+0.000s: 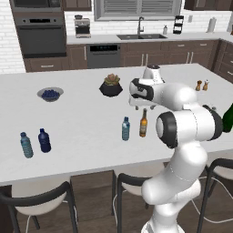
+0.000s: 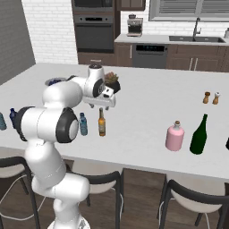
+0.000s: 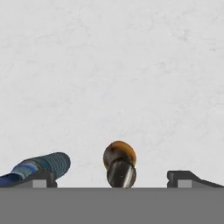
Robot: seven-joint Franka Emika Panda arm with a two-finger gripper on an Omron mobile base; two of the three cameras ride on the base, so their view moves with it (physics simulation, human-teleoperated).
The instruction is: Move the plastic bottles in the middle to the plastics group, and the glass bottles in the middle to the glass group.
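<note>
Jaws spread wide, hovering above amber bottle at bottom centre of hand view, pale-blue bottle just left. Lower straight, centre on neck, avoid nudging neighbour.

The scene was bright and evenly lit, with no single lamp or direction of light to be made out. The white counter read as a flat, pale sheet, and the bottles standing on it threw almost no shadow. The robot arm showed soft grey shading on its undersides and mild sheen on its rounded shells, without hard glare. All three pictures were slightly soft and coarse, as low-resolution renders are. Small far things looked smeared. Straight edges stayed straight toward the borders.
</note>
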